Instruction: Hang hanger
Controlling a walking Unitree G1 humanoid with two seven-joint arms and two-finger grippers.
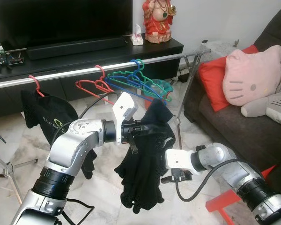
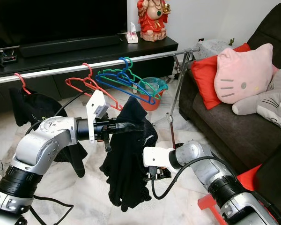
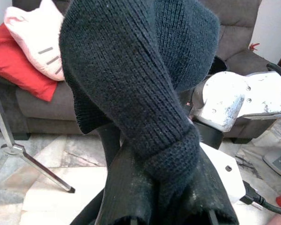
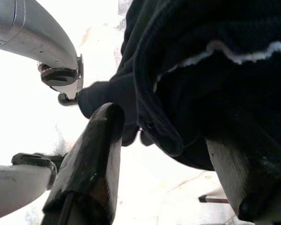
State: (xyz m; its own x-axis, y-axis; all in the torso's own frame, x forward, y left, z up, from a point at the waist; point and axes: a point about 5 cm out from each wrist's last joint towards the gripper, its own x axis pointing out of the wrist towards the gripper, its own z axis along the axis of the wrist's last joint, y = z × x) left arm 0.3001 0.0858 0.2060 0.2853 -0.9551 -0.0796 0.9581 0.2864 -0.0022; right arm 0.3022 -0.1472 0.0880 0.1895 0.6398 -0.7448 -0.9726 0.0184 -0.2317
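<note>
Sofa (image 1: pixel 234 122): well beyond both grippers, on the robot's right; carries a red cushion (image 1: pixel 213 82) and a pink cat-face pillow (image 1: pixel 253 79).
TV cabinet (image 1: pixel 84 51): behind the rail, far ahead of the jaws.
Clothes rail (image 1: pixel 131 63): silver bar, above and ahead of the left gripper; judged the hanging target.
Black knit garment (image 1: pixel 145 159): drapes between the two grippers; top end at the left jaws, lower folds at the right jaws. No hanger can be made out inside it.
Hung garment (image 1: pixel 47 115): dark item on a red hanger (image 1: pixel 35 84), on the rail left of the left gripper.
Empty hangers (image 1: pixel 131 82): red, blue and green, clustered on the rail just above the left jaws.
Left gripper (image 1: pixel 139 129): jaws clamped on the garment's top, holding it high so the fabric hangs free.
Right gripper (image 4: pixel 164 140): jaws set apart, fabric bunched between them; the fingers (image 4: pixel 91 154) bracket the cloth, judged to steady it.
Task state: hanging not yet done; garment is below the rail.
</note>
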